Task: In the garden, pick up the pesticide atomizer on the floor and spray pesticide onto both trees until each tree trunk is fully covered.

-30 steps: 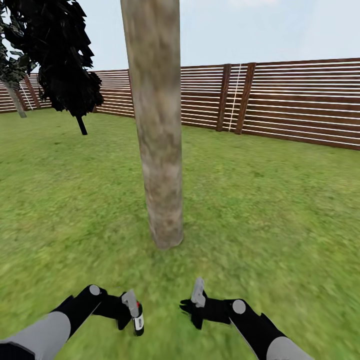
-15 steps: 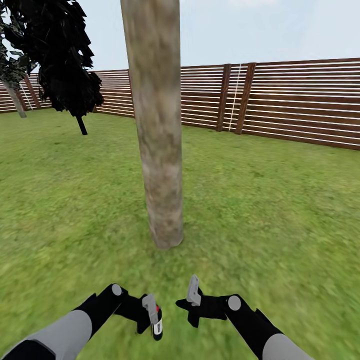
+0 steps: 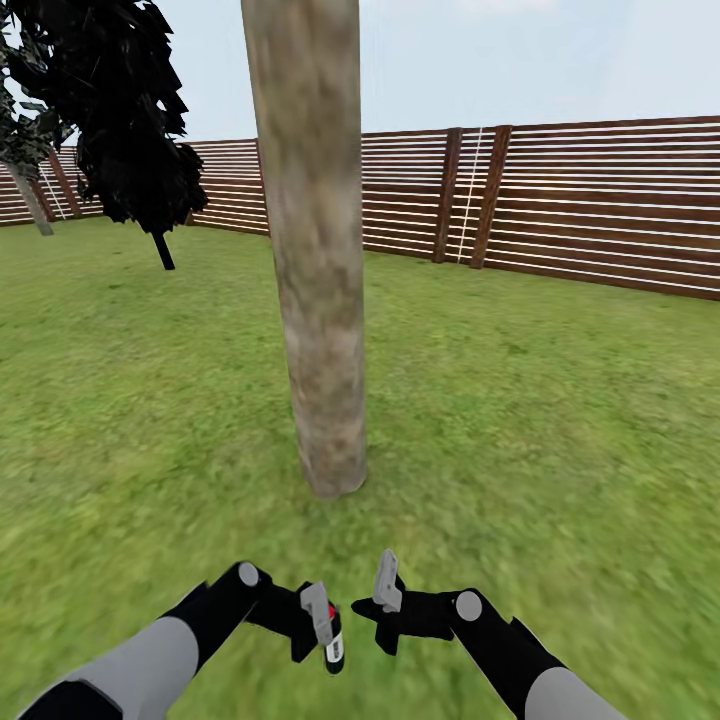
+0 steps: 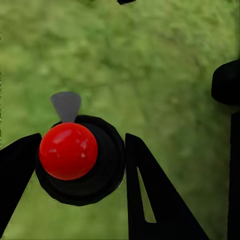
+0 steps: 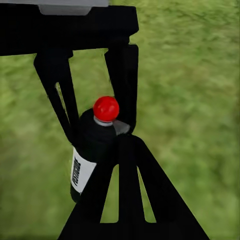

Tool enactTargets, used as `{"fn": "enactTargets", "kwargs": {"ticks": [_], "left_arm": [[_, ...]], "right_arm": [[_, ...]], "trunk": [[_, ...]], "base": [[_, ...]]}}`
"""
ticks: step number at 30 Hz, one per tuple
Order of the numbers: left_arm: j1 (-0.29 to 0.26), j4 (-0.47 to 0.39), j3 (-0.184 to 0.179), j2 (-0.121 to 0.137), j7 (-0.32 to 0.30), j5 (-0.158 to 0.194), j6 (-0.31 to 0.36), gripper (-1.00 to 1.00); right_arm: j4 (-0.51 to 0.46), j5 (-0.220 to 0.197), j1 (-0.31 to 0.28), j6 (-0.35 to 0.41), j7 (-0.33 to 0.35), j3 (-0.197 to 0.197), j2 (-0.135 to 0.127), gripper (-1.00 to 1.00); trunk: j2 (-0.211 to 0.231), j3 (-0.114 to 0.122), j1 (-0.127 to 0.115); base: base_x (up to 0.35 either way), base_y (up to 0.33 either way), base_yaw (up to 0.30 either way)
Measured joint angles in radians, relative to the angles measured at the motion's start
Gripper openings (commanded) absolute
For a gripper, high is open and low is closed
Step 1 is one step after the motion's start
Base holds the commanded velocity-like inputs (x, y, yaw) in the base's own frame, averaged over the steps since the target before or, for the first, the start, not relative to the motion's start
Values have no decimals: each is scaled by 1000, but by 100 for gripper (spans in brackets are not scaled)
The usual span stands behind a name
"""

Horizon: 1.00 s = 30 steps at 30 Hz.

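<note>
The pesticide atomizer [image 3: 334, 645], a small black bottle with a red top and a white label, hangs upright over the grass with my left gripper [image 3: 325, 625] shut on it. The left wrist view looks down on its red top [image 4: 68, 151], a black finger [image 4: 150, 195] on each side. In the right wrist view the atomizer [image 5: 92, 155] sits between the left gripper's fingers [image 5: 124, 75]. My right gripper [image 3: 385, 600] hovers just right of it, shut and empty. A tree trunk [image 3: 318, 300], pale and mottled, rises from the lawn straight ahead of both grippers.
A brown slat fence [image 3: 560, 200] closes the lawn behind the trunk. A black conifer [image 3: 130, 120] stands at the back left, and a second pale trunk [image 3: 32, 205] shows far off beside it. Open grass [image 3: 540, 420] lies all around.
My left arm has swung right toward the middle, carrying the atomizer close beside the right gripper. The right gripper shifted slightly left and then held still.
</note>
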Motion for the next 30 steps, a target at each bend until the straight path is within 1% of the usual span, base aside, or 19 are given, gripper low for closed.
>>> {"fn": "enactTargets", "kwargs": {"ticks": [3,8,9,11,13,20,23,30], "left_arm": [[2,-32,0,-3,0,-1,2,-100],[3,-39,0,-9,-4,-1,1,-100],[3,-39,0,-10,-16,-1,1,-100],[3,-49,0,-12,-61,-3,3,-100],[5,-56,0,-13,-73,-5,4,-100],[4,-61,0,-18,-78,-3,4,-100],[4,-61,0,-26,-77,-4,4,-100],[4,-60,0,-26,-77,-5,3,-100]], "right_arm": [[1,0,0,0,0,0,0,-100],[2,0,0,-1,0,0,0,-100],[2,0,0,0,0,0,0,-100],[2,0,0,-1,0,-1,0,-100],[2,0,0,0,0,-1,-1,-100],[2,0,0,0,0,-1,-1,-100],[2,0,0,-1,0,-1,-1,-100],[2,0,0,-1,0,-1,0,-100]], "trunk": [[0,0,0],[0,0,0],[0,0,0],[0,0,0],[0,0,0],[0,0,0],[0,0,0],[0,0,0]], "base": [[0,0,0],[0,0,0],[0,0,0],[0,0,0],[0,0,0],[0,0,0],[0,0,0],[0,0,0]]}}
